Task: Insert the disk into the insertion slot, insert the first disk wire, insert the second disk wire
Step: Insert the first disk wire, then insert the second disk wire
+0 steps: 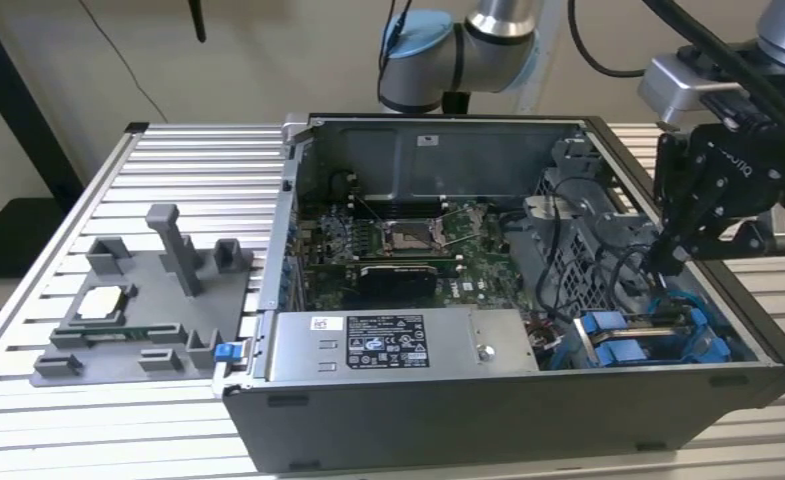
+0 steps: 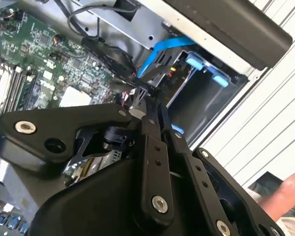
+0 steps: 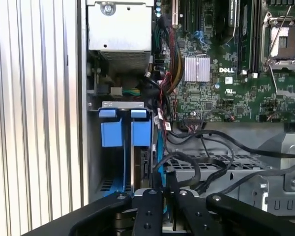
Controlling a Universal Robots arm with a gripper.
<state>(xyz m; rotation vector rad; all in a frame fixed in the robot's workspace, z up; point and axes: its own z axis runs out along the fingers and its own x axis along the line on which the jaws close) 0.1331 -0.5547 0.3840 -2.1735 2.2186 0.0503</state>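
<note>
Blue-framed disk [image 3: 137,167] stands edgewise in insertion slot [image 3: 122,104]; fingers [image 3: 148,206] pinch black wire [image 3: 158,178].

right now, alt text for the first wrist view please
The gripper hangs close to the insertion slot, a grey drive bay with blue tabs, inside an open computer case. Black cables run beside the bay, next to the green motherboard.

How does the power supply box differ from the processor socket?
The power supply box is long and grey with a white sticker; the processor socket is small, square and silver. The box sits by the computer case's wall; the socket lies flat on the green motherboard. Both are inside that open case.
</note>
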